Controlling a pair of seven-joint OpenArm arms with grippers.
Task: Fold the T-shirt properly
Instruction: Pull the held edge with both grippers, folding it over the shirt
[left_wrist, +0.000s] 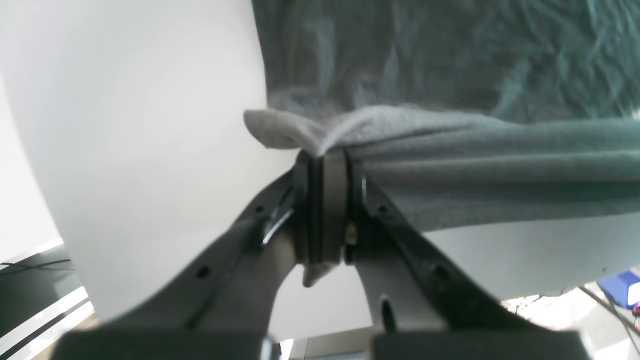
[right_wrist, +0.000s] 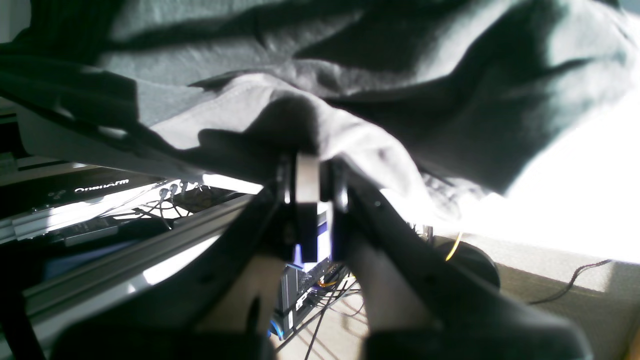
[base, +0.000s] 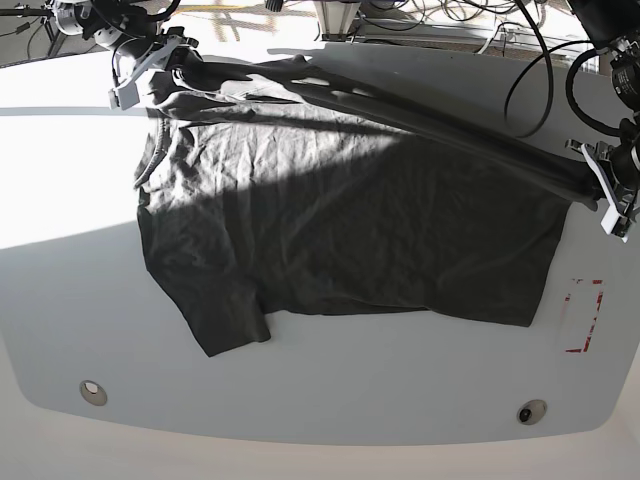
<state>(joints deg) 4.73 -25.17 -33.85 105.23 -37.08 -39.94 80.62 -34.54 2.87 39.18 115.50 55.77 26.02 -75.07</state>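
Two grippers, left (left_wrist: 327, 160) at three o'clock and right (right_wrist: 310, 165) at eleven, pinch the T-shirt (base: 340, 230) edge taut above the table (base: 60, 300); limp, light cloth sags, so corner holds suit best.

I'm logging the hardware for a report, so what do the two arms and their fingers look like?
Both arms are dark, with black cables looping near their wrists. The left gripper has black, flat, slab-like fingers on forked dark brackets with small holes. The right gripper is similar, with one pale pad.
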